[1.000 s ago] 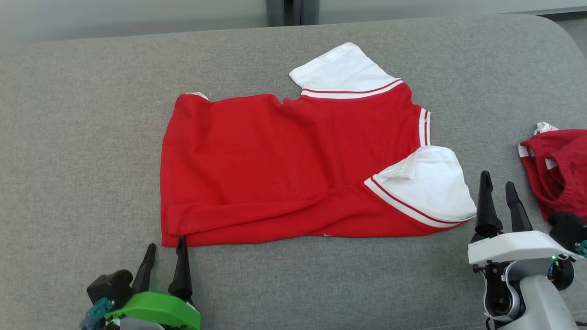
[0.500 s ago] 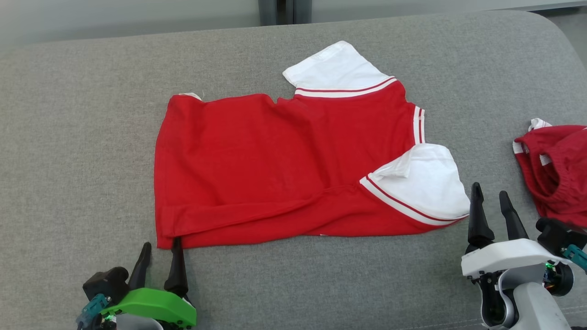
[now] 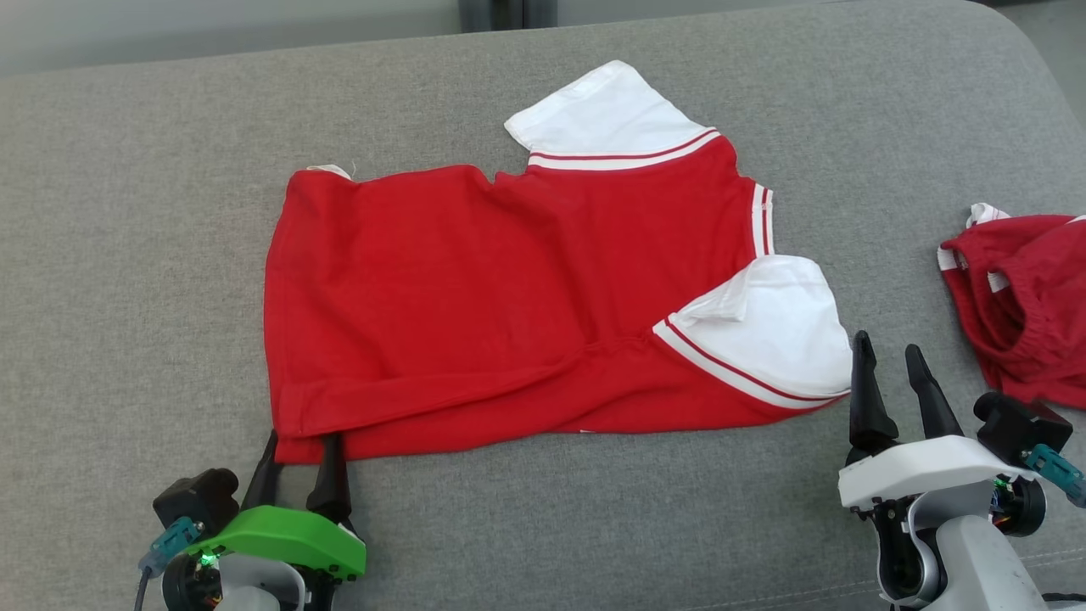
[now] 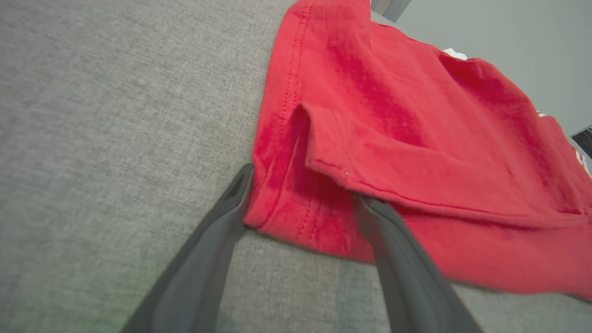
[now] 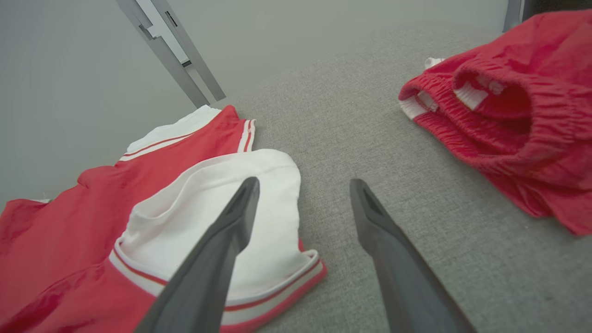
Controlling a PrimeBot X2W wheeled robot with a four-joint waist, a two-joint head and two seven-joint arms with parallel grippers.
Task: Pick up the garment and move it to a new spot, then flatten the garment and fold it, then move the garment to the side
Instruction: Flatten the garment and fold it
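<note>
Two grippers, one red-and-white garment (image 3: 509, 288) lying at frame centre.
Lower left: left gripper (image 3: 301, 441), fingers spread, straddles the garment's lower-left corner. Lower right: right gripper (image 3: 887, 342), fingers spread, empty, beside the white sleeve (image 3: 772, 331).

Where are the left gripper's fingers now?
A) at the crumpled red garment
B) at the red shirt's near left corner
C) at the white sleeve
B: the open fingers of the left gripper flank the hem corner of the red shirt.
</note>
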